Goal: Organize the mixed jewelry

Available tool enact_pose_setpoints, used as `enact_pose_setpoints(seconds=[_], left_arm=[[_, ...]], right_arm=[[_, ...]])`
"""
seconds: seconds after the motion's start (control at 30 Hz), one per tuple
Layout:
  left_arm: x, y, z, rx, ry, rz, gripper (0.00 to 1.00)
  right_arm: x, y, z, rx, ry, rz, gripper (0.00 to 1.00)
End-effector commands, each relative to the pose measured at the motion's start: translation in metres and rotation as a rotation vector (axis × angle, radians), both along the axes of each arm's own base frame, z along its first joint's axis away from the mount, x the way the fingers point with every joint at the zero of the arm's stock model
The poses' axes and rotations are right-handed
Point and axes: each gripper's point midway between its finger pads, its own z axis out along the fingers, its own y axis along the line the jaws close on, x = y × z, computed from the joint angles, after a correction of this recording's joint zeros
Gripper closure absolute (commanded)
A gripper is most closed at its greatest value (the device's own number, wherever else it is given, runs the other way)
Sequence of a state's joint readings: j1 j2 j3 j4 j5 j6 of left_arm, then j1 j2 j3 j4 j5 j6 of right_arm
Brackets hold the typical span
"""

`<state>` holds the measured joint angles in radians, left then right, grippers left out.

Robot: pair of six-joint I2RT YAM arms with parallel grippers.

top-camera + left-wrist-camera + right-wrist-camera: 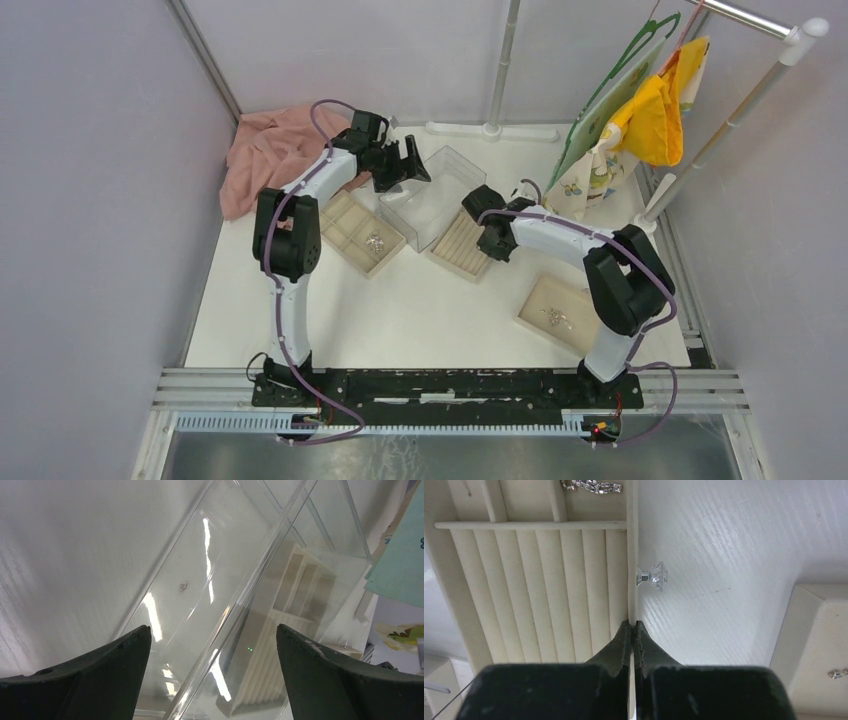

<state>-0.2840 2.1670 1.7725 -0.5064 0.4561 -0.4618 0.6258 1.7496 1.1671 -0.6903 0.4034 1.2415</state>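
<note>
Right gripper is pinched closed on the thin rim of the beige ribbed ring tray. A faceted clear knob sticks out from the tray's side over the white streaky surface, with open room to its right. A sparkly chain lies in the tray's top compartment. Left gripper is spread wide, holding nothing, over the clear plastic box.

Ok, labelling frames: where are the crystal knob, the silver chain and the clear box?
crystal knob point(655, 576): right wrist view, faceted head.
silver chain point(594, 486): right wrist view, middle links.
clear box point(438, 198): top view, bare floor.
</note>
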Motion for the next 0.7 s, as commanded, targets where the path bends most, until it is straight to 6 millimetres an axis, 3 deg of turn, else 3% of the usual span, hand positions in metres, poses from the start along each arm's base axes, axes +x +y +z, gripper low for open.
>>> enact_pose_setpoints(seconds=[0.0,0.67], left_arm=[[-0.002,-0.007,0.012,-0.02,-0.02,-0.037,0.0],[-0.007,-0.014,0.013,-0.033,-0.001,-0.052,0.0]], right_arm=[[0.028,0.012,0.014,0.03,-0.083,-0.039,1.0],[0.049,0.031,0.008,0.046,-0.071,-0.064,1.0]])
